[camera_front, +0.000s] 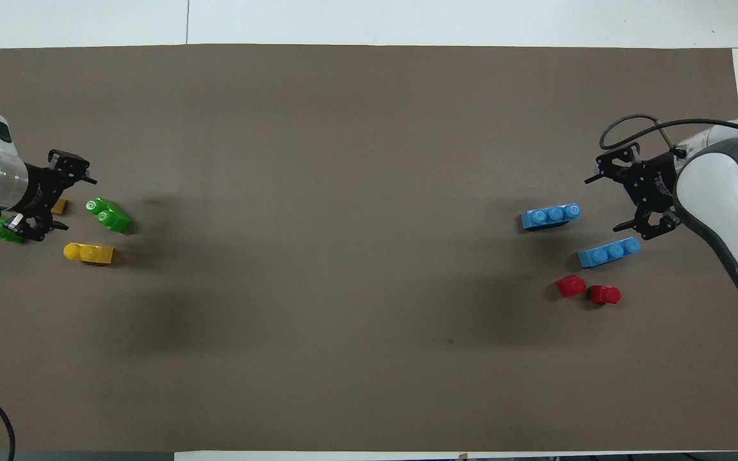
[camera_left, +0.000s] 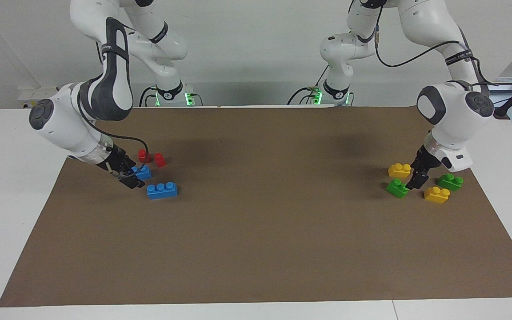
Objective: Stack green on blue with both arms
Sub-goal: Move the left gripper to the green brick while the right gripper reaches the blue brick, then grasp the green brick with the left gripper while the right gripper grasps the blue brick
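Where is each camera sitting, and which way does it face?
Facing view: high across the table, facing the robots; both whole arms show, left gripper over green bricks, right gripper by blue bricks.
Overhead view: above the robots' end, looking steeply down; only forearms and grippers show.
Shared: the same bricks on the brown mat, half a turn apart.

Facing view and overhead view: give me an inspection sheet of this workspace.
Surface: brown mat on a white table.
Job's things: green bricks at the left arm's end; blue bricks at the right arm's end; none stacked.
Clutter: yellow bricks; red bricks.
Grippers: left gripper raised over the green and yellow bricks, jaws open; right gripper raised near the blue bricks, jaws open.
Cables: black cable looping at the right wrist.
Surroundings: white wall.
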`<control>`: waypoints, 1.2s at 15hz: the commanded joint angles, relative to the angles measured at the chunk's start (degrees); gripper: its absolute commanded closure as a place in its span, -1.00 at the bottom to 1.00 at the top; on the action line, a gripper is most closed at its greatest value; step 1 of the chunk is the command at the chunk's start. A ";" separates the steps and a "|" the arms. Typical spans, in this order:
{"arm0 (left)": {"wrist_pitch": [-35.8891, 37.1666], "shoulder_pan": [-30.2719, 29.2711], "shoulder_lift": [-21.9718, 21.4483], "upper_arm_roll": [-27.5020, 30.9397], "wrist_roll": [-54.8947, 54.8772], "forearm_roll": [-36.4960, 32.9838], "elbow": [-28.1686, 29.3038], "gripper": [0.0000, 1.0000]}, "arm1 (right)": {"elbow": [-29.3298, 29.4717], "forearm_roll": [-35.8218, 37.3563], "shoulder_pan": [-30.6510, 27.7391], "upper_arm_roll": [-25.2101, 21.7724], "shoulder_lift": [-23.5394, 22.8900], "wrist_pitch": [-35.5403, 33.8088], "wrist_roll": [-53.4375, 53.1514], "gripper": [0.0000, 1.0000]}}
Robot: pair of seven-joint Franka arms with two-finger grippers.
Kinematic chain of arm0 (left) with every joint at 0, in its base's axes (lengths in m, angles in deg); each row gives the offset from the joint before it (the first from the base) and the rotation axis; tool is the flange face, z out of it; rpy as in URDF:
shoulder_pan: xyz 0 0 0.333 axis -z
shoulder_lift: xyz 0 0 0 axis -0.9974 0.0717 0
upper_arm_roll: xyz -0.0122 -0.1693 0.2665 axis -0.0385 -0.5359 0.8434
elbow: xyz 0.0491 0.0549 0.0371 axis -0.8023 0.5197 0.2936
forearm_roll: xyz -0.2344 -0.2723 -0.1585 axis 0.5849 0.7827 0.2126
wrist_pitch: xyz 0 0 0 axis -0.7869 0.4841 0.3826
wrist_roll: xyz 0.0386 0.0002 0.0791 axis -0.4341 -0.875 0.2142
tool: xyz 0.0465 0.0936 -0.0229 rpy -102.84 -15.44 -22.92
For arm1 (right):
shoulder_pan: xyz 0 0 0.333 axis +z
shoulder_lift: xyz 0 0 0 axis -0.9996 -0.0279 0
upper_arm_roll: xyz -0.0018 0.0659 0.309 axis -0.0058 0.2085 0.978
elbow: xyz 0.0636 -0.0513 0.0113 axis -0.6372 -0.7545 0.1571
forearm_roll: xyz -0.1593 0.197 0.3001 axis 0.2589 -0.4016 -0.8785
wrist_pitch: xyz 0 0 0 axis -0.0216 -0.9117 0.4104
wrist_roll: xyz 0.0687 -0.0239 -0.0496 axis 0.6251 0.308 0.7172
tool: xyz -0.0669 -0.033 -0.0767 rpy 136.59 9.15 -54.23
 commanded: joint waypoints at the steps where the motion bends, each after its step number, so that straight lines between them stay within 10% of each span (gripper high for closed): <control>1: -1.20 0.14 5.12 -0.11 1.47 0.43 -3.96 -1.00 | -0.56 -2.44 -0.82 0.44 -0.31 1.89 -7.86 -1.00; 18: -2.35 -0.03 8.65 -0.20 -7.32 -0.18 -3.00 -0.94 | -3.01 -6.66 -1.79 0.44 -3.47 5.13 -10.79 -1.00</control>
